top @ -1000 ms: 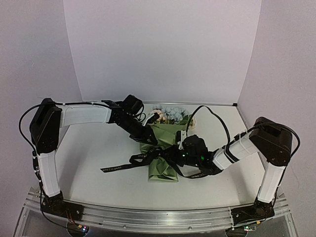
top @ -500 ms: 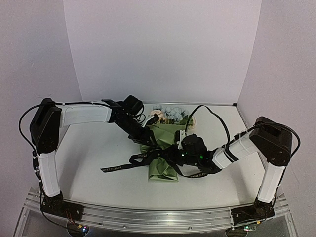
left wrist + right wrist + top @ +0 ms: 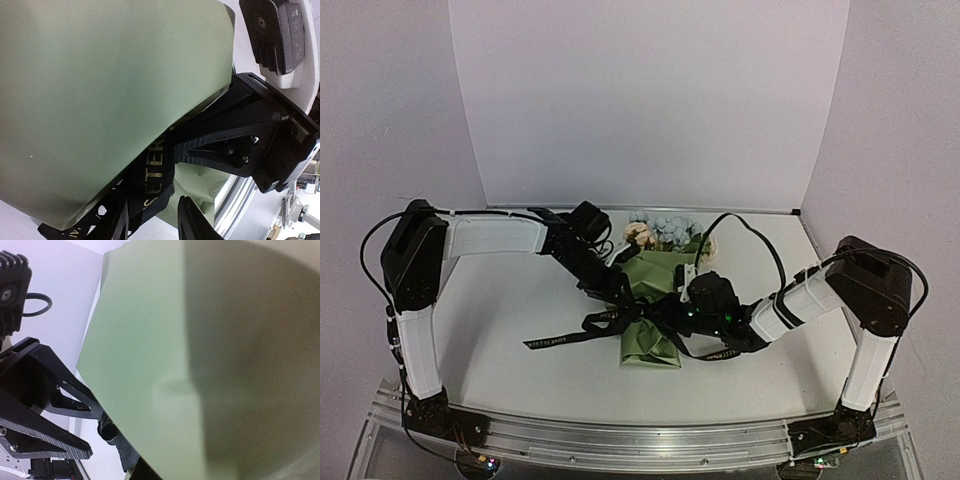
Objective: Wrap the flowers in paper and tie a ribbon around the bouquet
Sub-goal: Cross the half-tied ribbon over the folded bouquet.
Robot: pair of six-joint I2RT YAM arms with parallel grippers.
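Bouquet lies flat on the table between your two hands. The flowers sit past both hands at the far end, and the blunt end of the paper is on the near side.

The ribbon crosses the cone right at the hands. One tail trails outward from the left hand; the other drops out on the near side of the right hand.

Right hand is closed, tips tucked in where the ribbon meets the paper's edge, and it looks to be pinning the ribbon there. Left hand stands part open, the lettered ribbon running loose between its fingers, nothing clamped.

By my read you're mid-tie: wrap done, knot not yet made. To do this well, treat the right hand's pinch as your anchor. Bring the left fingers square across the flat of the band and close on ribbon alone, no paper. Then pull gently along the table, away from the right hand. A hard tug could crush the cone or drag it.
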